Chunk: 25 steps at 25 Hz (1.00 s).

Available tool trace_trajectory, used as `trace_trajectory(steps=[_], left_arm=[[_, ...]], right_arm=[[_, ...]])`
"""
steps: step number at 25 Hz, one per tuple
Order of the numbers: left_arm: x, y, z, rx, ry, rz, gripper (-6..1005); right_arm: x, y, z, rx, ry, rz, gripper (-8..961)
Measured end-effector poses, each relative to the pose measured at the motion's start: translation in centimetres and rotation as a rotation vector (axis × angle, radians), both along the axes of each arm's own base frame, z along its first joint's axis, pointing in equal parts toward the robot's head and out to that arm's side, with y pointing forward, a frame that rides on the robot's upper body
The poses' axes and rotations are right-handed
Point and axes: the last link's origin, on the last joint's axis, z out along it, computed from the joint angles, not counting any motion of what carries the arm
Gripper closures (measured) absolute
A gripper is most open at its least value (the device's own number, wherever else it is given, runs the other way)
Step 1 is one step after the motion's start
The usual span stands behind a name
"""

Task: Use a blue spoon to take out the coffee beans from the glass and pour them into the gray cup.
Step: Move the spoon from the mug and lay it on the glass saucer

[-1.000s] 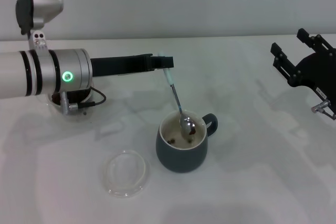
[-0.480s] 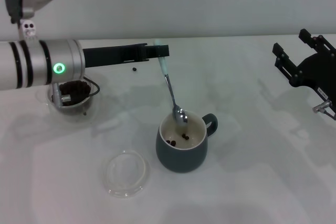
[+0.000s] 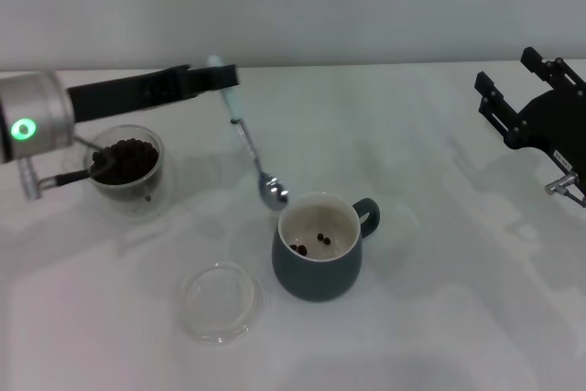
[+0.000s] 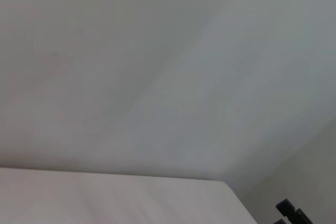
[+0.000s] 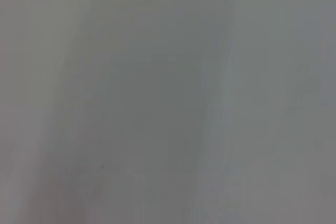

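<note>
My left gripper [image 3: 220, 74] is shut on the pale handle of the blue spoon [image 3: 247, 146], which hangs tilted. Its silver bowl sits just outside the far left rim of the gray cup [image 3: 316, 272] and looks empty. A few coffee beans [image 3: 312, 243] lie inside the cup on its cream inside. The glass [image 3: 129, 171] stands at the left on its saucer, holding a heap of coffee beans [image 3: 128, 157], below my left arm. My right gripper [image 3: 513, 98] is open and parked at the far right, away from everything.
A shallow flat clear glass dish [image 3: 218, 301] lies on the white table [image 3: 439, 318] in front and left of the cup. A wall runs along the back. The left wrist view shows the wall and a bit of the right gripper [image 4: 290, 212]; the right wrist view shows plain grey.
My left arm has swung left and lifted the spoon out of the gray cup; its bowl is now outside the rim. The beans stayed in the cup. The glass is uncovered.
</note>
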Motion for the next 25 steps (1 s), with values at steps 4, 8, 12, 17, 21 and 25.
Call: trace_trajectory(steps=[4, 8, 12, 17, 21, 25], left_arm=[[-1.5, -1.2, 0.6, -0.004, -0.01, 0.033, 866], [-2.2, -1.9, 0.6, -0.024, -0.019, 0.044, 866], [-3.9, -2.9, 0.9, -0.043, -0.018, 0.09, 867], [-5.9, -3.7, 1.6, -0.036, -0.013, 0.15, 867], [-6.8, -4.2, 1.3, -0.05, -0.001, 0.175, 866], [-7.7, -4.6, 0.3, -0.092, 0.015, 0.207, 866]], right_arm=[[-0.1, 0.0, 0.0, 0.001, 0.001, 0.004, 275], [-0.1, 0.0, 0.0, 0.002, 0.001, 0.006, 275], [-0.1, 0.0, 0.1, 0.003, 0.002, 0.007, 276], [0.0, -0.2, 0.0, 0.0, 0.001, 0.004, 275], [0.0, -0.2, -0.1, -0.005, 0.006, 0.005, 275], [-0.1, -0.3, -0.1, -0.01, 0.015, 0.006, 275]])
